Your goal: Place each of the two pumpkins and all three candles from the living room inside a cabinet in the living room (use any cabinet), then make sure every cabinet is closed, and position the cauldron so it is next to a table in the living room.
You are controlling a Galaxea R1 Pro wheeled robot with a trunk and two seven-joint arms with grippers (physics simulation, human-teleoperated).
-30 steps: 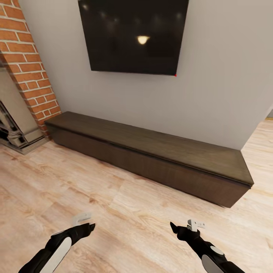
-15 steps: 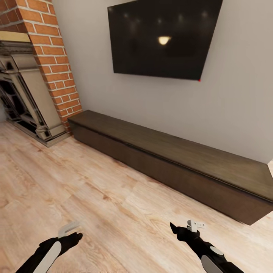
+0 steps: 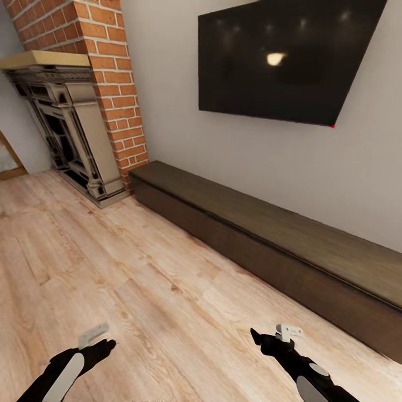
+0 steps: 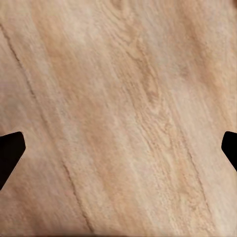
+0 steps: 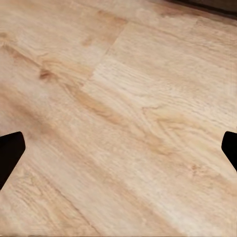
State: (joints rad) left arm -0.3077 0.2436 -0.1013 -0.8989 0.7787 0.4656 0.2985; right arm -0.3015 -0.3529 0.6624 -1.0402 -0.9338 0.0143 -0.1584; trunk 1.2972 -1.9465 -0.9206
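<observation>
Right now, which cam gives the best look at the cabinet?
Head view: the cabinet runs along the wall under the TV, its fronts closed. Right wrist view catches just a dark strip of it at one edge. Left wrist view looks at floor planks.

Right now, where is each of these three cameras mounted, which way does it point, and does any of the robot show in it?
Head view: on the robot's head, looking forward and down at the long dark-brown wooden cabinet, black wall screen and brick fireplace; both black arms show, with left tool and right tool.
Left wrist view: near the left tool, facing the pale wooden plank floor; dark fingertips at the edges.
Right wrist view: near the right tool, facing floor; fingertips likewise.
Shared: all three see that floor.
</observation>
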